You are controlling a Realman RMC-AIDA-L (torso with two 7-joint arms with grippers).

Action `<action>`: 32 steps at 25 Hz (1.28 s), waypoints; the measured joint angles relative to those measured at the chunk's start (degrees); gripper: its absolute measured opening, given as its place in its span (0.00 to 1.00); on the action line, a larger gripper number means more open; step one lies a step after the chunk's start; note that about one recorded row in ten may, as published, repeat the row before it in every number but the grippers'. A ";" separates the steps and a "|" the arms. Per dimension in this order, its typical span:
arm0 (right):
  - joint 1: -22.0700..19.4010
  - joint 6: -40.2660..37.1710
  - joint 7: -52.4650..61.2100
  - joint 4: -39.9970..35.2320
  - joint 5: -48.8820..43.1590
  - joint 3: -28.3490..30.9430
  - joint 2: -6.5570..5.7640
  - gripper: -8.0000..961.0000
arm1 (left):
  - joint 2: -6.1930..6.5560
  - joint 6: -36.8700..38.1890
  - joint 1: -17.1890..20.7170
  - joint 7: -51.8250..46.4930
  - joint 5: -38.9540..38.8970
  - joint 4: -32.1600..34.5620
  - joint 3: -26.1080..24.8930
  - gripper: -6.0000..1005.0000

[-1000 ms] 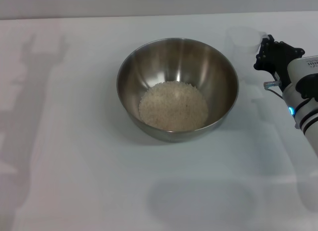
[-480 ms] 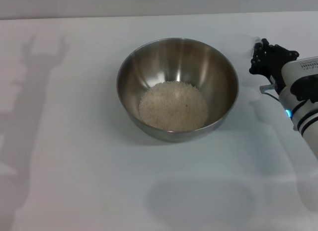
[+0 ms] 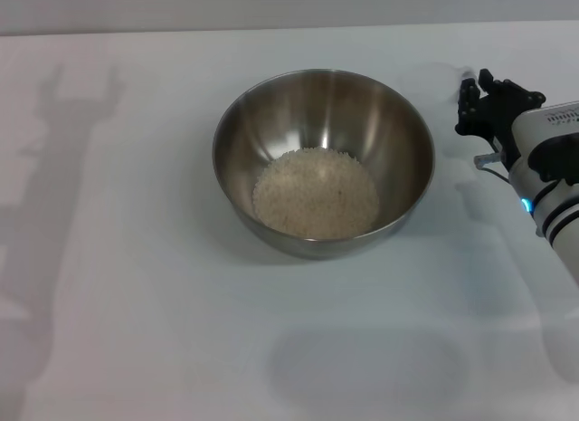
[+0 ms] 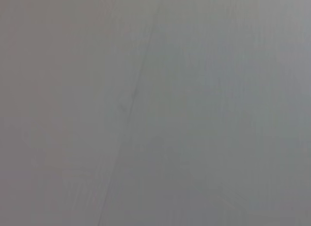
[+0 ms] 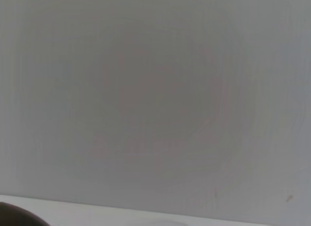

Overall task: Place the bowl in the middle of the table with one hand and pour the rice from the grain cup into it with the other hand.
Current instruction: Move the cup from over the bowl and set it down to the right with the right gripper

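The bowl (image 3: 323, 161) sits about mid-bench (image 3: 136, 285), with the rice (image 3: 315, 193) already heaped in its bottom, so by my reckoning the pour is done and only the putting away of the cup is left. My right pincer (image 3: 472, 102) hangs near the bench's right edge, just beside the bowl's rim and toward the far edge from it; the bowl lies to its left, and this arm is plainly the nearer one. I cannot make out the cup for sure: there is only a faint pale smudge at my fingertips, and the pincer is nearly closed and just starting to open, though I cannot tell whether it is pinching anything. My left pincer is out of sight; only a shadow falls along the bench's left side. Both wrist views show blank grey surface. Some small print sits on my right wrist housing, too small to read.
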 joint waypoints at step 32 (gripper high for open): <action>-5.34 -5.73 0.03 -0.21 -2.00 -4.71 0.26 0.31 | 0.00 0.50 0.15 -0.01 0.02 -0.04 -0.28 0.84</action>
